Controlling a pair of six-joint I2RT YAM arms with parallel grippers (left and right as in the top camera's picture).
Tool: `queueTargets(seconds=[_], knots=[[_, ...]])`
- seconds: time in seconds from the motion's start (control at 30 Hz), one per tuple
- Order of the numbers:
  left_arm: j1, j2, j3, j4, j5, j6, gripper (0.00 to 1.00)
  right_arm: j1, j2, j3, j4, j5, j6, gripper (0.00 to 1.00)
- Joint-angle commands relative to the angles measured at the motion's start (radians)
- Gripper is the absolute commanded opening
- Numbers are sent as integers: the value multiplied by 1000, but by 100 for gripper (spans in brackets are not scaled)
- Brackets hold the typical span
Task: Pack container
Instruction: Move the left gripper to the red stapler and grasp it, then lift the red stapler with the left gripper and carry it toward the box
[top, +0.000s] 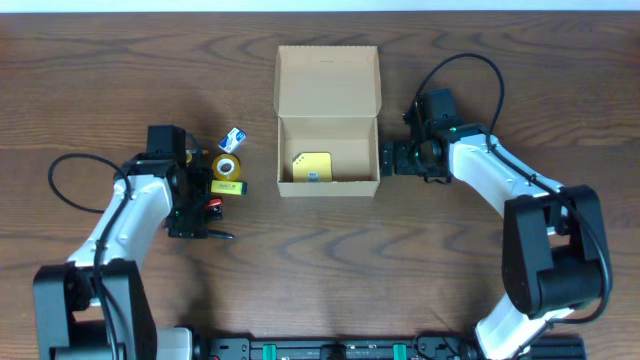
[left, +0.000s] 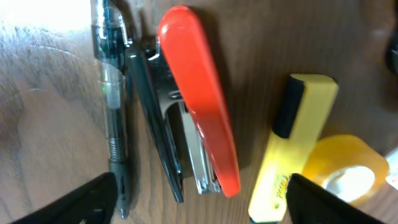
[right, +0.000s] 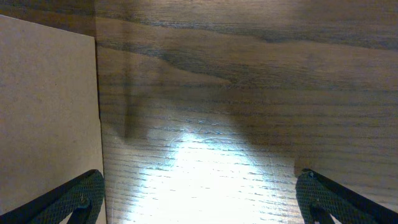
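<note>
While left pincer (left: 200, 196) gapes over stapler (left: 199, 93), right pincer (right: 199, 194) gapes beside container (right: 46, 124) edge

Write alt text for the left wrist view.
A red stapler lies on a wooden table between a clear pen and a yellow highlighter, with a yellow tape roll at right. The left gripper hangs open above them.

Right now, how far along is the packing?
Done: one yellow item lies in the open container. In hand: nothing; the left gripper hovers open over the stapler and pen. Left: those, the highlighter, tape roll and small blue-white item, all outside it.
</note>
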Motion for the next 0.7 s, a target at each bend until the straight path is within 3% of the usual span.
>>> queueTargets(seconds=[0.0,0.33,0.43,0.67], knots=[[2,36,-3,-1,-14,-69,79,-7,1,-2,-1,-4,-13,99],[2,89,-3,19,-14,-94,63,-7,1,-2,-1,-4,-13,99],[2,98,-3,19,-15,-95,48,-7,1,-2,-1,-4,-13,99],[2,101,-3,19,-14,-94,32,-7,1,-2,-1,-4,-13,99]])
